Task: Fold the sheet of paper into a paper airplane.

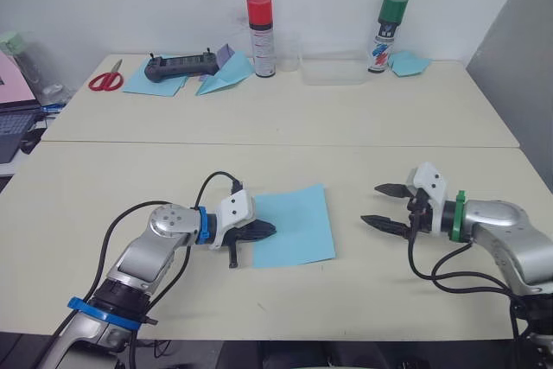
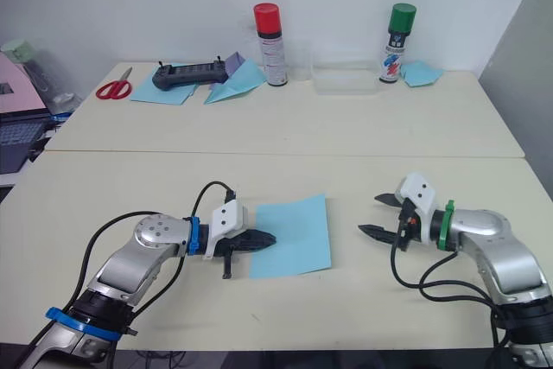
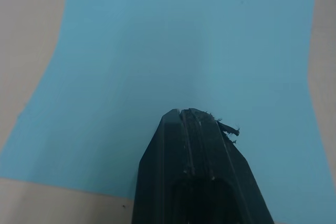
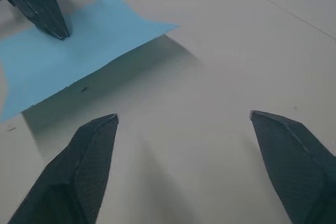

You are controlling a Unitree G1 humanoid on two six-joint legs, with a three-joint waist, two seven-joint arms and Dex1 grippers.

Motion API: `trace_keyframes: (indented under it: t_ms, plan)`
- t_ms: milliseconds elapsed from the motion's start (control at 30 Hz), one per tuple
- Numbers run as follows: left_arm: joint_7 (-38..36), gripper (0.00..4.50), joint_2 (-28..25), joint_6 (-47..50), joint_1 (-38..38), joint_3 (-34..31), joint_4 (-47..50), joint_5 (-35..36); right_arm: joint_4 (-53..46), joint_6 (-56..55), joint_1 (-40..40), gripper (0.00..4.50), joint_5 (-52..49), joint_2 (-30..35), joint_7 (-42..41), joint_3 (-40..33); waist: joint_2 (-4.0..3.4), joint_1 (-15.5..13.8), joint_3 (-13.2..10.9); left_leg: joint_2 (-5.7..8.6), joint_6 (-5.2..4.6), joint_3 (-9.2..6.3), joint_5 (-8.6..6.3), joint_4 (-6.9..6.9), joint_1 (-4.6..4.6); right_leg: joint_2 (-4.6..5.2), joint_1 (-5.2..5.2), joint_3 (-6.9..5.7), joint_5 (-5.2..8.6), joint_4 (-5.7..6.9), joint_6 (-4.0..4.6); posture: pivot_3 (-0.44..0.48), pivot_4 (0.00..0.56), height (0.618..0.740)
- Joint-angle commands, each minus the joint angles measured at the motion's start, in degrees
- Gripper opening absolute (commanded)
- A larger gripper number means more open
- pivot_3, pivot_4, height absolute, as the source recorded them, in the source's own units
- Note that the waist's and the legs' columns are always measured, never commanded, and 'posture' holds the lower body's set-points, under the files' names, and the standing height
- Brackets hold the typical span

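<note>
I see the sheet (image 1: 294,224) lying flat and unfolded on the near table (image 1: 104,187), between my two arms. My left gripper (image 1: 262,232) has its fingers pressed together, their tips resting on the sheet's left edge. My right gripper (image 1: 376,205) hovers just to the right of the sheet, its fingers spread wide apart, touching nothing; from the right wrist the sheet's near edge looks slightly lifted off the table. The table between that gripper and the sheet is bare. On the far table stand a red-capped can (image 1: 260,36), a green-capped can (image 1: 390,32) and a clear tray (image 1: 333,70), with scissors (image 1: 107,79), a controller (image 1: 181,66) and other blue paper (image 1: 225,75) well apart from my work.
</note>
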State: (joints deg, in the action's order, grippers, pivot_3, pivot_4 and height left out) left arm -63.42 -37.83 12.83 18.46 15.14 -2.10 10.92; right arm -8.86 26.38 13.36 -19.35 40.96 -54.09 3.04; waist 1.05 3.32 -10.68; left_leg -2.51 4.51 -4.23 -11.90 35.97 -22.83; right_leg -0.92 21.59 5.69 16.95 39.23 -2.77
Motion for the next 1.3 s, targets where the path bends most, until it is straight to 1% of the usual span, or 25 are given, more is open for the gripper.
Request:
trace_keyframes:
  t_ms: [33,267,433,600,700,833,1067,1300]
  plan:
    - [0.25,0.00,-0.61,1.32,0.02,0.48,-3.70,-2.38,2.19,-5.06,1.29,2.72,3.18,-2.08,-0.50,3.51,-0.01,0.01,0.01,0.00,0.00,0.00,0.00,0.01,0.02,0.00,-0.03,0.00,0.00,0.00,0.00,0.000,0.150,0.740]
    - [-0.27,0.00,-1.71,2.03,0.69,-0.66,-5.00,-1.95,3.17,-3.88,3.06,0.05,2.89,-7.42,-0.28,7.05,-0.02,0.02,0.02,0.00,0.00,-0.01,0.00,0.01,0.06,0.00,-0.08,0.00,-0.02,0.01,-0.01,0.000,0.150,0.740]
    - [-2.75,0.00,-4.01,5.29,0.61,-1.13,-3.38,0.06,3.53,-1.71,5.34,0.02,1.68,-12.07,0.69,7.90,-0.02,0.38,0.02,-0.05,0.00,-0.03,0.00,-0.01,0.10,-0.05,-0.06,-0.01,-0.01,0.08,0.02,0.000,0.150,0.740]
    - [-2.11,0.00,-5.21,6.58,1.09,-1.93,-4.24,-0.11,1.83,4.85,7.63,0.02,-4.44,-16.11,0.17,6.19,-0.02,0.45,0.02,-0.08,0.00,-0.03,0.00,-0.04,0.06,-0.07,0.02,-0.01,0.00,0.12,0.05,0.000,0.150,0.740]
    - [-2.11,0.00,-5.53,6.83,0.75,-2.31,-4.25,0.17,0.57,7.92,8.21,0.02,-7.15,-17.13,0.10,5.60,-0.03,0.45,0.02,-0.08,0.00,-0.04,0.00,-0.04,0.06,-0.08,0.04,-0.02,0.02,0.14,0.07,0.000,0.150,0.740]
    - [-2.01,0.00,-5.06,6.98,0.21,-1.95,-3.67,0.04,-0.01,10.22,8.77,0.02,-9.12,-18.07,-0.45,6.79,-0.03,0.46,0.02,-0.08,0.00,-0.04,0.00,-0.05,0.06,-0.08,0.07,-0.02,0.03,0.17,0.10,0.000,0.150,0.740]
    - [-1.96,0.00,-4.17,7.66,-0.37,-1.48,-2.70,0.45,3.03,9.57,11.36,0.02,-7.44,-20.59,0.50,8.74,-0.03,0.46,0.02,-0.08,0.00,-0.03,0.00,-0.06,0.04,-0.08,0.11,-0.01,0.04,0.19,0.11,0.000,0.150,0.740]
    - [-2.11,0.00,-4.75,8.68,-1.70,-2.29,-0.70,1.01,7.17,7.56,12.94,0.02,-4.93,-23.82,0.99,11.50,-0.03,0.60,0.02,-0.08,0.00,-0.03,0.00,-0.15,-0.02,-0.08,0.19,-0.02,0.06,0.17,0.13,0.000,0.150,0.740]
